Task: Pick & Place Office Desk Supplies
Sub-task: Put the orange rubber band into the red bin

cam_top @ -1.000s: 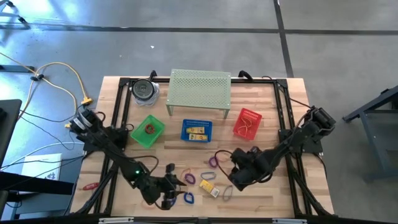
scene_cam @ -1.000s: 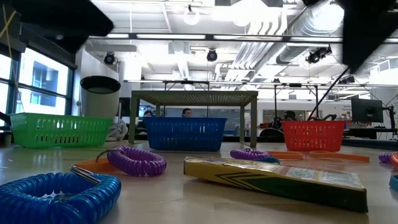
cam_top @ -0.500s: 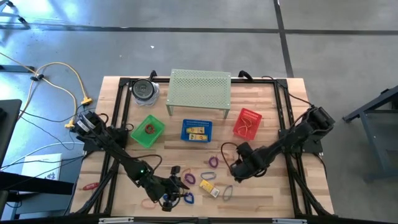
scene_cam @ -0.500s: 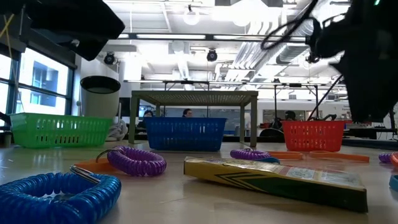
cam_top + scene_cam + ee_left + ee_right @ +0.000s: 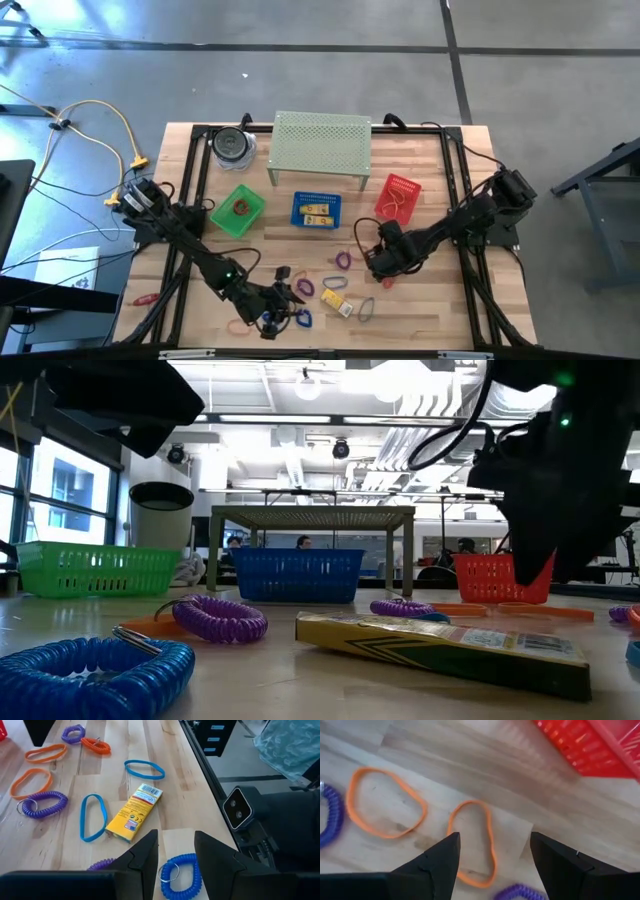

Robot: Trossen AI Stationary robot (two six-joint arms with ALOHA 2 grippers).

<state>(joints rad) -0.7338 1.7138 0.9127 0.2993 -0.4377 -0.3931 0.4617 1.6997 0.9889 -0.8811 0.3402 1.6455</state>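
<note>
Sorting is partly done, judging by how things lie: on the wooden surface [image 5: 440, 300] the green basket [image 5: 239, 211] holds a reddish band, the blue basket [image 5: 316, 209] holds yellow boxes, and the red basket [image 5: 398, 196] holds an orange band or two. Much is still loose near the front edge, so most of the work looks left to do. In the left wrist view the scattered pieces include a yellow box [image 5: 135, 812], two blue bands [image 5: 144, 769], orange bands [image 5: 31, 782], purple coil loops [image 5: 41, 804] and a blue coil loop [image 5: 180, 875]. The left end effector [image 5: 176, 857] hovers well above the surface near the front edge with its fingers parted on either side of the blue coil loop, near it but not clenched on it; nothing is gripped as far as the pictures show. The right end effector [image 5: 493, 852] hangs over the middle of the surface, just in front of the red basket, fingers spread wide and empty, with an orange band [image 5: 472, 840] lying flat on the wood between them and a second orange band [image 5: 385, 809] just beside it. That band likely belongs in the red basket close by.
</note>
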